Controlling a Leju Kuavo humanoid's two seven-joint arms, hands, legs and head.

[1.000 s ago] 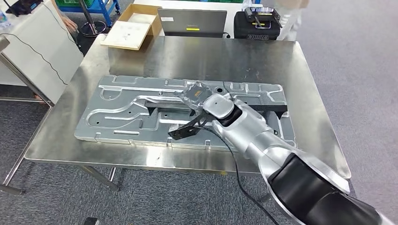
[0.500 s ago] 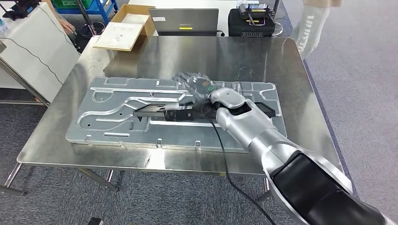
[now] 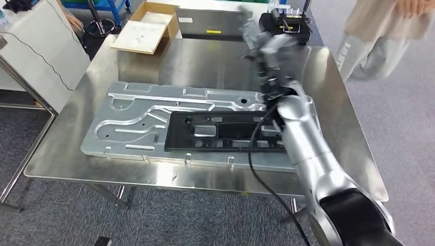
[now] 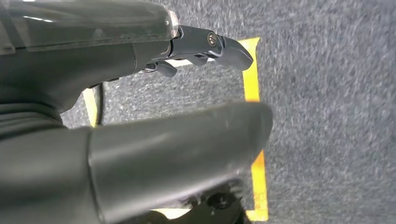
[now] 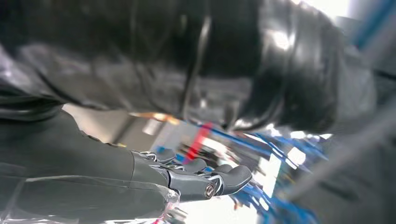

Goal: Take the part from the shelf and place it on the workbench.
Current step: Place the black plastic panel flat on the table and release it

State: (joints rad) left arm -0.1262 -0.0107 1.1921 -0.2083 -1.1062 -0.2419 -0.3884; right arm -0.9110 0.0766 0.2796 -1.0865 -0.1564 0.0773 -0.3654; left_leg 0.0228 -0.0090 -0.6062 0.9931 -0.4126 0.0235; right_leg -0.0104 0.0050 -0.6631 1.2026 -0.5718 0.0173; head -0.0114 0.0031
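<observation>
The black flat part [image 3: 220, 130] lies flat on the silver stamped plate [image 3: 138, 118] on the steel workbench [image 3: 205, 61]. My right hand [image 3: 257, 37] is lifted clear of it, blurred, above the far side of the bench, with the silver forearm running back over the part's right end. In the right wrist view that hand [image 5: 187, 179] has its fingers [image 5: 233, 177] stretched out and holds nothing. My left hand [image 4: 140, 107] hangs over grey carpet with yellow tape, thumb and fingers [image 4: 219, 46] apart and empty.
A cardboard box [image 3: 146, 28], a grey laptop [image 3: 210, 25] and a black case [image 3: 284, 23] stand beyond the bench's far edge. A person [image 3: 379, 36] stands at the far right. A white table [image 3: 36, 46] is on the left. A black cable [image 3: 254, 154] hangs along my right arm.
My right hand has let go of the black part, which now lies flat on the plate. The hand has risen and swung toward the far side. The view shifted slightly.
</observation>
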